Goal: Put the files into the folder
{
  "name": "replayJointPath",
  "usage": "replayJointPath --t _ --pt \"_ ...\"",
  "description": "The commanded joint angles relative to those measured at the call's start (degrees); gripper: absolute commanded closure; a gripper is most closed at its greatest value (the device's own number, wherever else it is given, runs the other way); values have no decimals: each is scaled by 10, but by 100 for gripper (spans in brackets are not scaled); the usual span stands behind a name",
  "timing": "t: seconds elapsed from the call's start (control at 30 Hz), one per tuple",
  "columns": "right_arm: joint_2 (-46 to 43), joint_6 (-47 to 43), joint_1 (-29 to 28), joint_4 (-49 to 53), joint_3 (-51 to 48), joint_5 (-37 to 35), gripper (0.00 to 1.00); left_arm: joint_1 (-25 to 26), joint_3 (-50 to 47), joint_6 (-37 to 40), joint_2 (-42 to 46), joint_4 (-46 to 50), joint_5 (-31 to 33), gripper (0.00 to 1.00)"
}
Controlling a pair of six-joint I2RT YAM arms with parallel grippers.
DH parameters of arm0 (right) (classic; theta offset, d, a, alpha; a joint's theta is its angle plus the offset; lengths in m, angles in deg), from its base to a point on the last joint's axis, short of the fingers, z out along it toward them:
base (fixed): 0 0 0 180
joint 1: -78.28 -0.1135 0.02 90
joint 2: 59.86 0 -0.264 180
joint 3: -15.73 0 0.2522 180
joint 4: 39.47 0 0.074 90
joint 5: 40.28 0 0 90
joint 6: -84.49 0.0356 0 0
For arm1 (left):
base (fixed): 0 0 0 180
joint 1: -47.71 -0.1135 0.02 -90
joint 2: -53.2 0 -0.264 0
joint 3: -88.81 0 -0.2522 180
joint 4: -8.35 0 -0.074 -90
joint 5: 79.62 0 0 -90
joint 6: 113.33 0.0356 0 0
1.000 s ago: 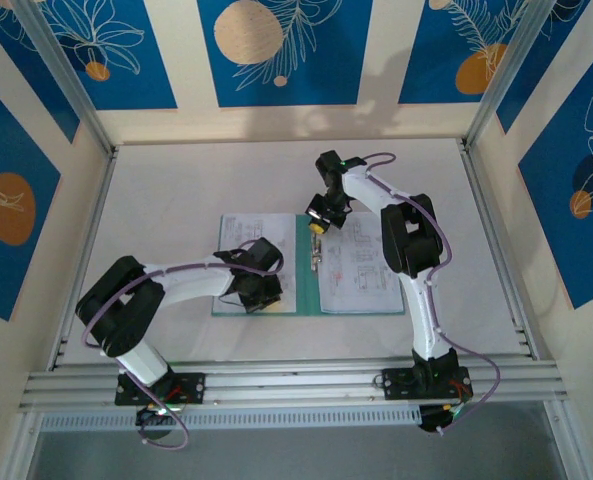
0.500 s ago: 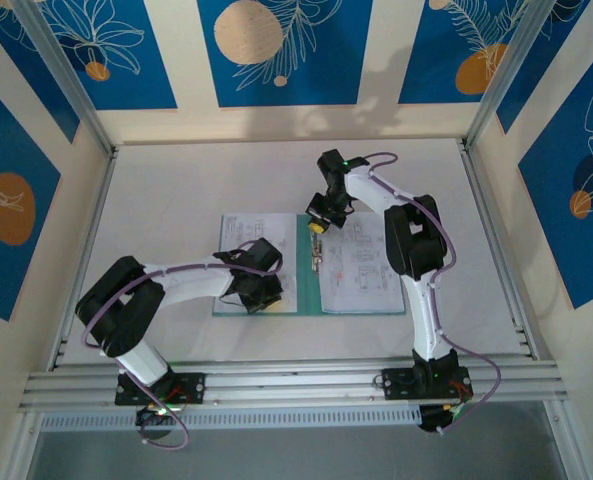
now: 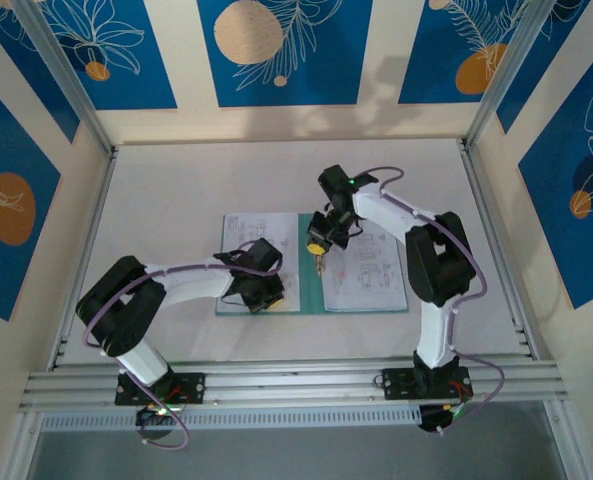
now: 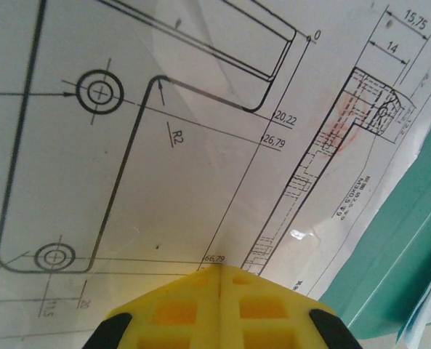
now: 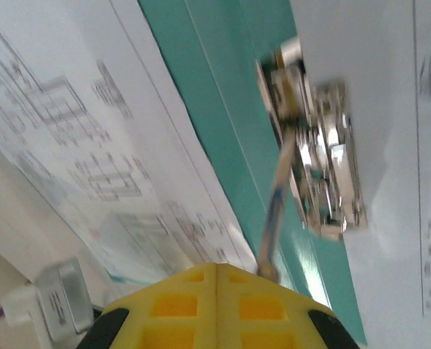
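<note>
The folder point(image 3: 309, 295) lies open and flat at mid-table point(image 3: 176, 190), with the files point(image 3: 371, 270) spread on both halves and a teal strip bare along the spine. The overhead view places the left gripper point(image 3: 266, 295) over the near corner of the left-hand sheet point(image 3: 241, 232) and the right gripper point(image 3: 319, 262) over the spine. The left wrist view adds the sheet's dimensioned line drawing, the folder's teal edge point(image 4: 389, 240) at right, and the yellow fingers point(image 4: 171, 313) together with nothing between them; contact with the paper cannot be confirmed. The right wrist view shows a metal clip point(image 5: 317, 160) fixed on the teal strip, its thin lever point(image 5: 273, 211) reaching down to the edge of the fingertips point(image 5: 259, 309). The right jaws are nearly together, most likely gripping the lever. The clip is blurred.
</note>
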Motion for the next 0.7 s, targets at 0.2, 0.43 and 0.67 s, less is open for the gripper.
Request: replayJointPath --t 0.2,0.43,0.67 --pt "-184 100 35 -40 -121 -64 95 9 -29 -48 -36 -28 -10 100" --pt "-290 213 90 -150 -248 -25 68 43 19 -74 -79 -68 -14 100" --pt "-307 271 137 -231 -311 30 54 83 57 -108 -131 -150 -38 100"
